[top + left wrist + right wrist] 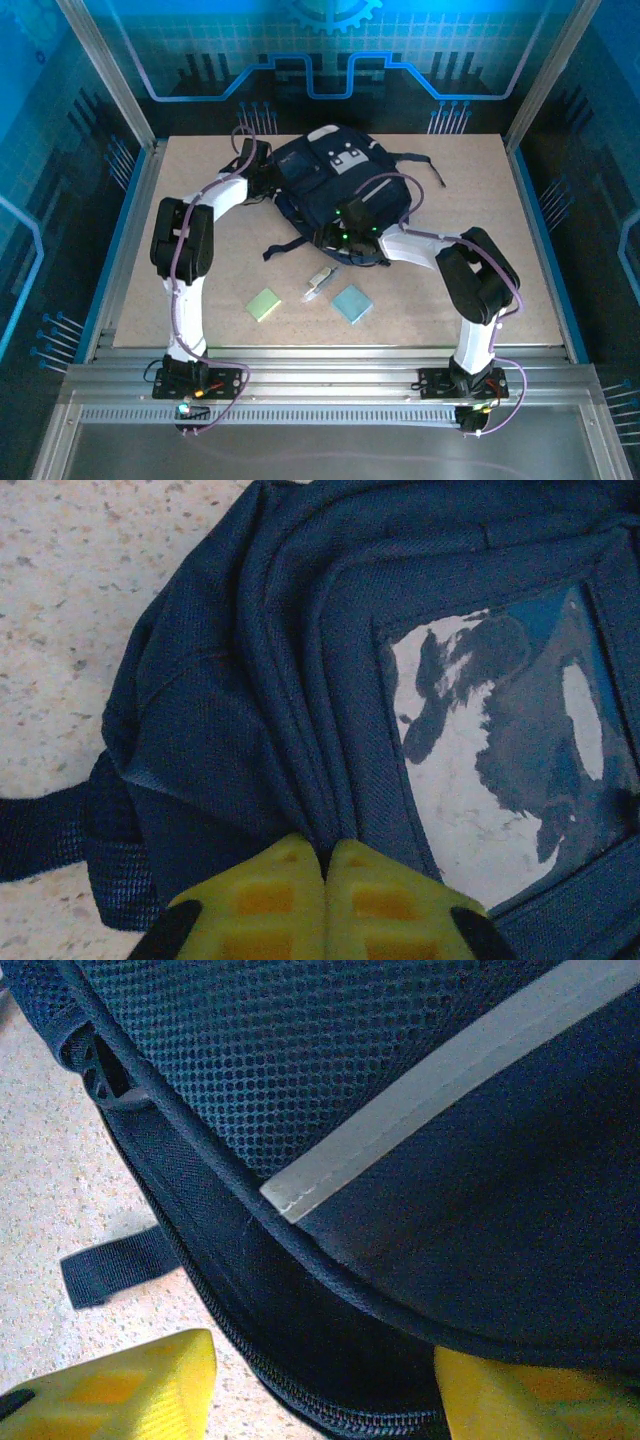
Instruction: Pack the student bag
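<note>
The student bag lay at the far middle of the counter. Its fabric was judged soft, limp and prone to sagging, so seams, piping and straps offered the firmest hold. The left pincer was clenched at a seam fold. Whether cloth was caught could not be confirmed. The right pincer stood released, straddling the zipped edge. The bag's opening and interior were hidden.
</note>
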Controlling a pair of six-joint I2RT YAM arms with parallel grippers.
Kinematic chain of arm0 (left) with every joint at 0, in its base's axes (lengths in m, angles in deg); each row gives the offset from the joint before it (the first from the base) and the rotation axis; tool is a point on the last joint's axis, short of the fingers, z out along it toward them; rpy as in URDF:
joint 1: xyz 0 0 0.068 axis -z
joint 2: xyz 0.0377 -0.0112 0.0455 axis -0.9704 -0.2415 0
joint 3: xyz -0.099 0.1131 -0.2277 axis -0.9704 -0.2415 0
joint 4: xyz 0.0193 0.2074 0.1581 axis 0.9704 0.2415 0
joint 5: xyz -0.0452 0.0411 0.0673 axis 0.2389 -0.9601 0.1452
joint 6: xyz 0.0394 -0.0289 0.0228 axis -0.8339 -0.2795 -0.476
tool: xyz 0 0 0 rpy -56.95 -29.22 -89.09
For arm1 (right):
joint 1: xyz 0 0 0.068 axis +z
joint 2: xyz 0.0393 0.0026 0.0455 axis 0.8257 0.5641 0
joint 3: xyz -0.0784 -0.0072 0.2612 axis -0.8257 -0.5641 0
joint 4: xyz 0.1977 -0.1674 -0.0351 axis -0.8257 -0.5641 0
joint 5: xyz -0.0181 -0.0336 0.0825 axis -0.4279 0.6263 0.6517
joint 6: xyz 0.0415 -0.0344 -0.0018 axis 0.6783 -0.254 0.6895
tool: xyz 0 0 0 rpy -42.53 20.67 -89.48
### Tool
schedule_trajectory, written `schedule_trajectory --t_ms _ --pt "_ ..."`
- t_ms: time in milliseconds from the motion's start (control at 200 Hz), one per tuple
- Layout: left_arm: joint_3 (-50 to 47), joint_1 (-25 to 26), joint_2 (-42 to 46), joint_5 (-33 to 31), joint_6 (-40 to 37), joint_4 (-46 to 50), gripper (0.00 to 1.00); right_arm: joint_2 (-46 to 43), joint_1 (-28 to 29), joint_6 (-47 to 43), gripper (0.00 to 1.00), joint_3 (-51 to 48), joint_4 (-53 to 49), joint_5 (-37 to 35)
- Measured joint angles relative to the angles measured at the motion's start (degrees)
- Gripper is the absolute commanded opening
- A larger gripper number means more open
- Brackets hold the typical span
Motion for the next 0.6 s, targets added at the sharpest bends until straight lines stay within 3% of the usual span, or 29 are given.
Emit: schedule_trajectory --t_ms 180,420,600 --pt "-11.93 0.79 6.71 0.24 2.08 -8.02 0.00 -0.52 -4.28 -3.45 0.61 0.55 -4.33 0.70" --pt "-27.06 4.07 18.71 1.97 6.67 -11.72 0.00 -1.09 -12.83 -7.82 0.62 2.45 -9.14 -1.29" --pt "-32.98 7.02 23.04 1.60 8.68 -14.01 0.00 -3.10 -14.43 -9.90 0.64 3.93 -13.22 -3.23"
